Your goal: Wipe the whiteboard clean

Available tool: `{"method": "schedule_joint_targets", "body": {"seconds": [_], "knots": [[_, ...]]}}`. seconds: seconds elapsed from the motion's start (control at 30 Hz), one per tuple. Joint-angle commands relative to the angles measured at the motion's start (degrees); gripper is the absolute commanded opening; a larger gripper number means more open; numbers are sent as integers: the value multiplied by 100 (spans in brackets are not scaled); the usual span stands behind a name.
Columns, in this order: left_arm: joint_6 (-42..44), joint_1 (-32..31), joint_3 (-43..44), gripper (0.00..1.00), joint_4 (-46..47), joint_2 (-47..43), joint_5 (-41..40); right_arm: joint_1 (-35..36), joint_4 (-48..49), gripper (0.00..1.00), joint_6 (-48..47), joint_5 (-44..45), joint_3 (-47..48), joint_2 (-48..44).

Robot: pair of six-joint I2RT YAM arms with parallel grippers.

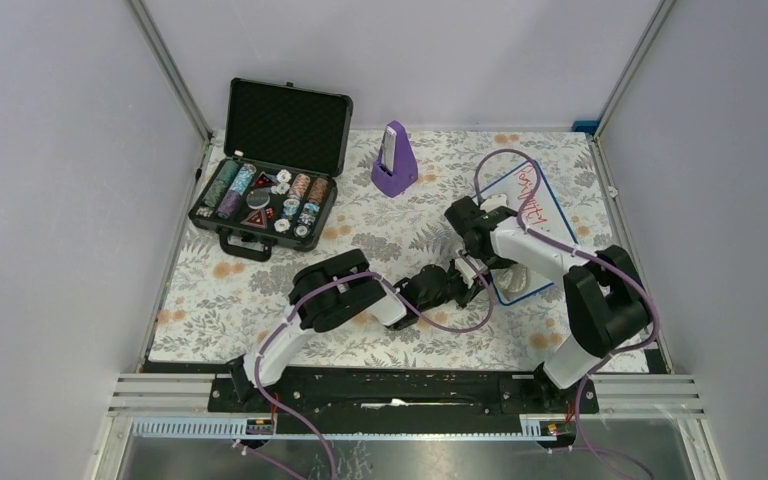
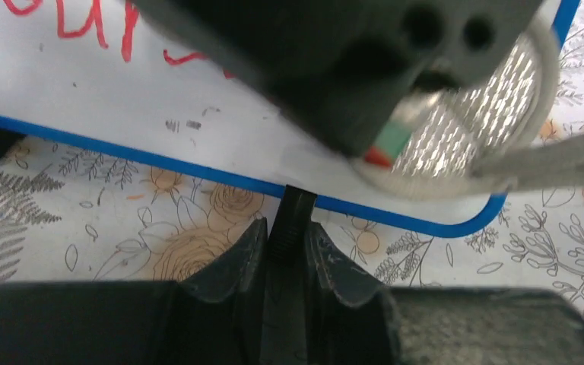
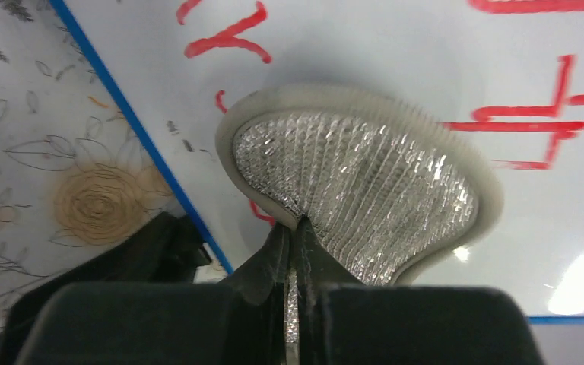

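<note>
Whiteboard [image 1: 540,205] lies flat at the far-right of the flowered surface [image 1: 240,300], w/ red writing on it. R pincer [image 3: 296,228] is clamped tight on a pale ribbed pad [image 3: 365,182], pressed to the board near its blue rim. L pincer [image 2: 295,228] looks closed, tips at the board's near rim; can't tell if it grips anything.

you've a flat table under a pale floral-patterned cover [image 1: 210,300]. on it: an open black hard case of poker chips [image 1: 265,195] at ten o'clock, a purple pyramid-shaped metronome [image 1: 394,160] at twelve, a blue-rimmed white whiteboard with red handwriting [image 1: 545,205] at two.
</note>
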Motion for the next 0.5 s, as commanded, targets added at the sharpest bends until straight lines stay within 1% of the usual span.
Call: {"method": "schedule_joint_targets", "body": {"seconds": [0.0,0.07,0.13,0.23,0.33,0.4,0.43,0.47], "knots": [[-106,142,-17,0,220,-4,-270,156,847,0,434,-2069,-504,198],[-114,142,-24,0,220,-1,-270,153,1181,0,303,-2448,-495,-82],[-115,140,-20,0,220,0,-270,143,1195,0,136,-2532,-293,-365],[-115,142,-25,0,227,-4,-270,-40,709,0,-52,-2187,236,-699],[-144,142,-38,0,240,-31,-270,-607,281,0,-251,-1786,609,-1133],[-178,142,-77,0,278,-94,-117,-883,226,0,-466,-1366,727,-1468],[-191,142,-93,1,270,-133,-78,-989,185,0,-559,-1114,784,-1588],[-228,142,-84,5,213,-181,-59,-1067,130,0,-644,-895,864,-1662]]}}
